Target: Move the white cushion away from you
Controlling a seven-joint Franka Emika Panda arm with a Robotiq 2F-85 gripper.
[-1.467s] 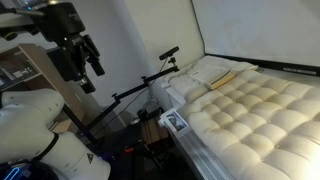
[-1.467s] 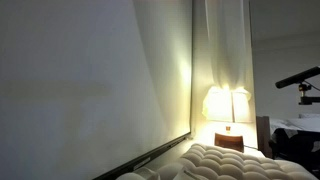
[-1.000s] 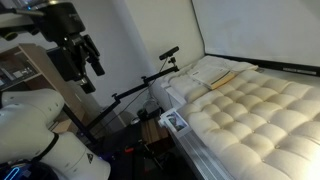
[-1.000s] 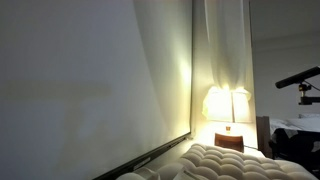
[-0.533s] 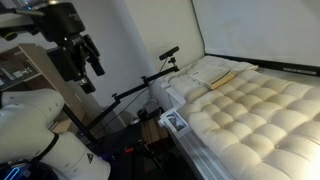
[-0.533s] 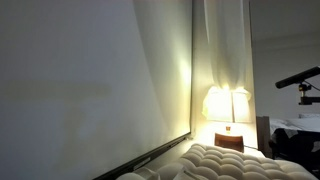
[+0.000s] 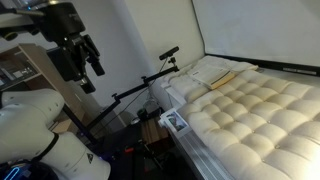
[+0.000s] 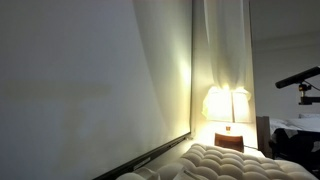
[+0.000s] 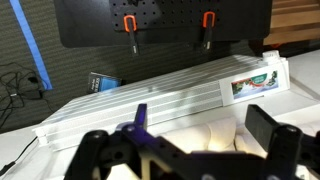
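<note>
Cream-white and tufted in puffy squares, the white cushion (image 7: 255, 108) lies flat across the right side in an exterior view, and part of it also shows low in an exterior view (image 8: 232, 160) with a lit lamp (image 8: 228, 104) glowing beyond it. Well apart from the cushion, up and off its left end, the gripper (image 7: 90, 74) hangs in the air holding nothing, and the wrist view shows its fingers (image 9: 268, 128) spread wide. Against the cushion's far end lies a smooth white piece with a tan strip (image 7: 215, 72), and near that end, off to the left, stands a black camera stand (image 7: 150, 80).
</note>
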